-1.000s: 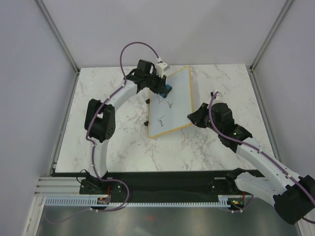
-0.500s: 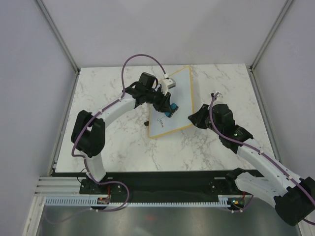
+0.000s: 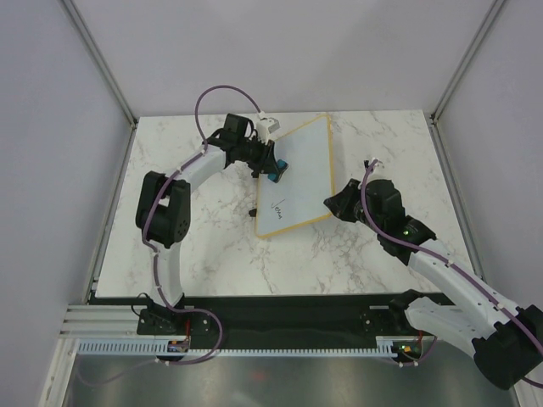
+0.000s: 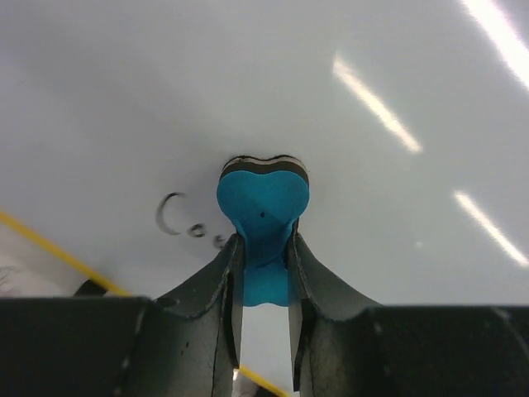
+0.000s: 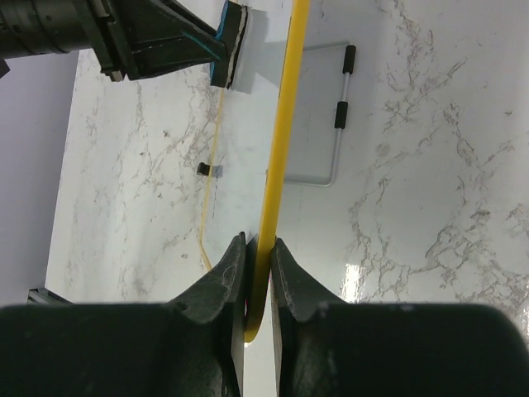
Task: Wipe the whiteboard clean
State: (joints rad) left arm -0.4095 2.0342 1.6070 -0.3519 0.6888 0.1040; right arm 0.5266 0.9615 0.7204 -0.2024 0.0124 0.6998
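Observation:
The whiteboard (image 3: pixel 304 161), white with a thin yellow frame, stands tilted over the middle of the marble table. My right gripper (image 3: pixel 332 204) is shut on its lower right frame edge; in the right wrist view the yellow frame (image 5: pixel 283 107) runs up from between the right gripper's (image 5: pixel 258 244) jaws. My left gripper (image 3: pixel 270 163) is shut on a blue eraser (image 3: pixel 274 168) pressed against the board's upper left part. In the left wrist view the eraser (image 4: pixel 263 203) sits between the left gripper's (image 4: pixel 264 244) jaws, flat on the whiteboard (image 4: pixel 372 83). Dark handwriting (image 4: pixel 178 217) lies just left of it. Handwriting (image 3: pixel 277 206) also shows near the lower end.
Two small black clips (image 3: pixel 254 174) stick out from the board's left edge. A thin wire leg with black sleeves (image 5: pixel 341 112) shows behind the board. The marble table (image 3: pixel 187 170) is bounded by grey walls on three sides.
The left arm swept the eraser down over the board's middle, then back up to its upper left. The upper handwriting is gone. The right arm has not moved.

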